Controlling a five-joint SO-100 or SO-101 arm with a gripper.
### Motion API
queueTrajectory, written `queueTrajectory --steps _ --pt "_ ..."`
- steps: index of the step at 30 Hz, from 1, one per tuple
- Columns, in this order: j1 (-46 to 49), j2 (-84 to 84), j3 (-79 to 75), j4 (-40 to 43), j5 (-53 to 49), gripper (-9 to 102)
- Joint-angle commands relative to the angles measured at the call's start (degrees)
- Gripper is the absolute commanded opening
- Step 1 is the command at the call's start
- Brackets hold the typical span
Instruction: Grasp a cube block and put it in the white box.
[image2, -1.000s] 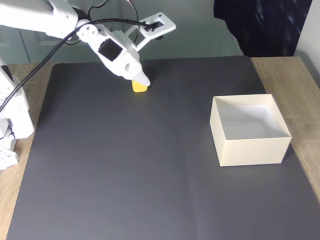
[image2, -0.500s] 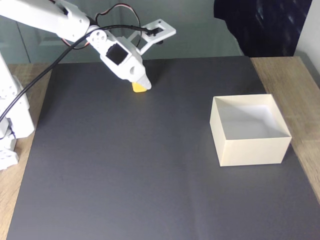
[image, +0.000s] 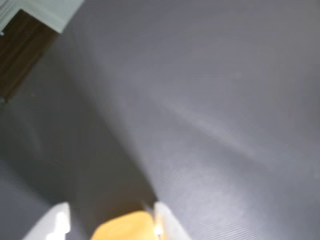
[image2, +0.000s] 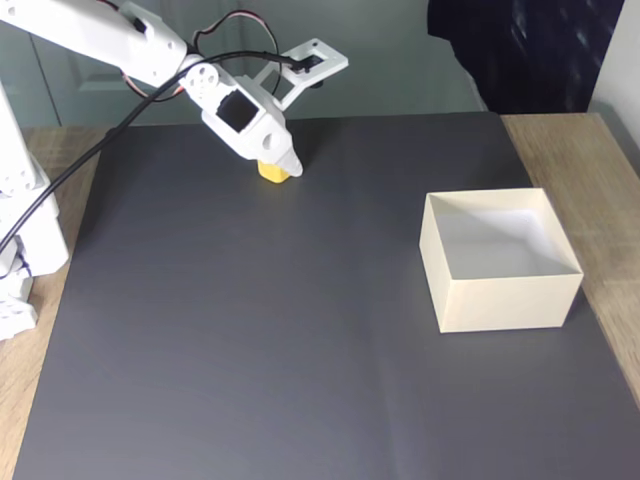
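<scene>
A dark grey mat (image2: 300, 330) is spread across a wooden table (image2: 570, 150). The white arm (image2: 90, 35) is seen reaching in from the upper left of the fixed view. The box (image2: 500, 262) is set on the mat's right side, open side up — well apart from the arm. The gripper (image2: 278, 165) is angled down at the mat's far edge, its jaws closing on the cube (image2: 270, 171). In the wrist view the cube (image: 122, 227) is framed between two white fingers (image: 167, 222).
</scene>
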Motion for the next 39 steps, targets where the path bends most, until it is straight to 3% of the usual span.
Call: queueTrajectory --steps 1,6,21,39 --pt "-1.05 0.7 -1.76 0.88 0.79 16" --pt "-2.02 1.23 -2.2 4.66 2.29 0" --pt "-1.85 5.71 -2.9 8.09 3.78 0" --pt "9.49 14.24 -15.64 3.08 8.88 0"
